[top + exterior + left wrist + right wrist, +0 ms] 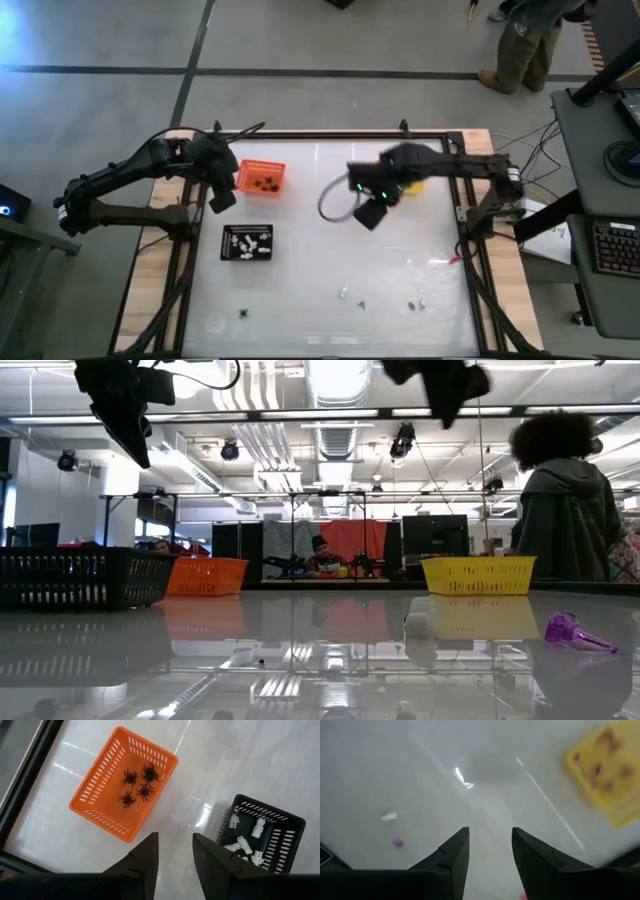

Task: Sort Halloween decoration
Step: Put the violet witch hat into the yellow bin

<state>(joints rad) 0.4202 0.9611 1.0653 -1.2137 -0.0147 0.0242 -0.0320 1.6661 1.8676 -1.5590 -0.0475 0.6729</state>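
Spiders (136, 784), four black ones, lie inside the orange tray (95, 800), and white figures (245, 837) fill the black tray (295, 827) near it. The left gripper (175, 852) hangs above the desk (330, 240) between those two trays, jaws parted and holding nothing. The right gripper (490, 851) hovers well apart from the orange tray, toward the yellow tray (607, 775), jaws likewise apart and empty. Far from the orange tray, by the desk's near edge, lie loose trinkets: one black spider (244, 313), a white piece (343, 293) and purple pieces (410, 305).
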